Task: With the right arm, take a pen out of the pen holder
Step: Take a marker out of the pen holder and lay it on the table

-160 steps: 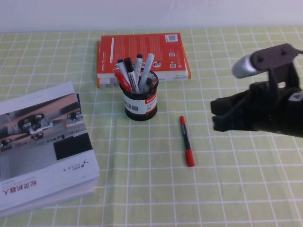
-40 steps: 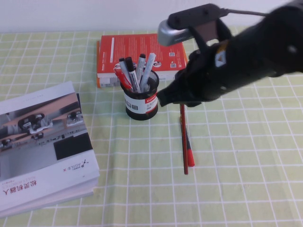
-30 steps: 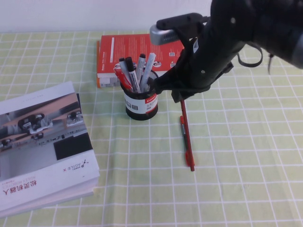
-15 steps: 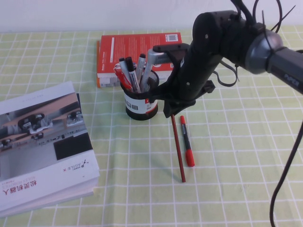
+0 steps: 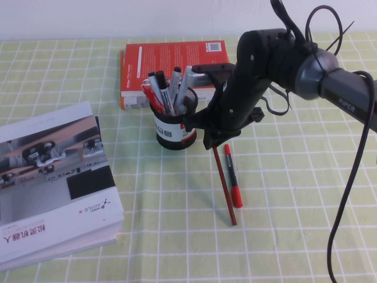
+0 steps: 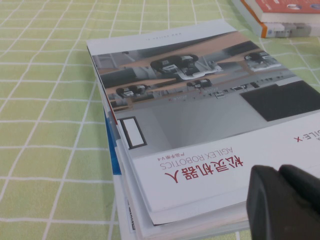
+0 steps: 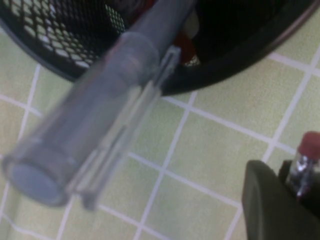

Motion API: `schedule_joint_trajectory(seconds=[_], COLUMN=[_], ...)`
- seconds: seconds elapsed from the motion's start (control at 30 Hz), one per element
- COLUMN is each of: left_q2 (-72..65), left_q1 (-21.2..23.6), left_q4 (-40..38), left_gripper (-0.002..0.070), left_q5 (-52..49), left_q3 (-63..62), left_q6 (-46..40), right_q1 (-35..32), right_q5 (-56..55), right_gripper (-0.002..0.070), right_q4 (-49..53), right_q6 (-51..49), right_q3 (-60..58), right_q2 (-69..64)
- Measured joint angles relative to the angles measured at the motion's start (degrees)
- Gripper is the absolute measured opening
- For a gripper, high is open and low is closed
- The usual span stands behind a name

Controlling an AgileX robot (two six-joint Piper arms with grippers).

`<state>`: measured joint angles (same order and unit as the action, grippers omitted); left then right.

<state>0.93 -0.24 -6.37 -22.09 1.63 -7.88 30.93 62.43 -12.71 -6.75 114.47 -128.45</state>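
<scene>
Right gripper (image 5: 213,140) is low over the green checked tablecloth (image 5: 294,206), tucked in just beside the black mesh pen holder (image 5: 174,132) on its right. My right fingers are pinched tight on a thin red pen (image 5: 219,168). It slants from them toward the near edge of the table, clear of the holder. I can't tell whether its far tip touches the cloth.

A red marker (image 5: 235,194) lies flat on the cloth right alongside that pen, the two almost parallel. The holder stands upright with a bunch of pens (image 5: 168,88) fanned out of its top, red caps, black caps and a pale grey one.

My right wrist camera is very close here. A clear-capped pen (image 7: 100,115) leans out over the mesh rim, blurred and huge, and one dark finger (image 7: 270,205) sits at the corner of the shot.

Behind the holder lies a red book (image 5: 177,65), flat, and the holder overlaps its near edge in the high view.

My left gripper (image 6: 281,175) is out of the overhead shot. It hangs over the near corner of a stack of booklets (image 6: 200,125) (top cover grey, with robot photos), its two dark fingers side by side with no gap between them, nothing in them.
</scene>
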Motion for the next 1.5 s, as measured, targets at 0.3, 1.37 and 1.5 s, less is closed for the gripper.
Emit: schedule_joint_trajectory(seconds=[0.3, 1.37, 1.5], left_q2=[0.0, 0.0, 0.0], left_q1=[0.0, 0.0, 0.0], left_q4=[0.0, 0.0, 0.0], left_gripper=[-0.0005, -0.0005, -0.0005], left_q5=[0.0, 0.0, 0.0], left_q3=[0.0, 0.0, 0.0], left_q6=[0.0, 0.0, 0.0], right_q1=[-0.1, 8.5, 8.5], right_q5=[-0.8, -8.3, -8.7], right_gripper=[0.0144, -0.0012, -0.0012], right_q4=[0.2, 14.4, 12.2], right_q6=[0.3, -2.2, -2.6], right_q3=[0.0, -43.0, -50.6], right_q2=[-0.2, 53.4, 61.9])
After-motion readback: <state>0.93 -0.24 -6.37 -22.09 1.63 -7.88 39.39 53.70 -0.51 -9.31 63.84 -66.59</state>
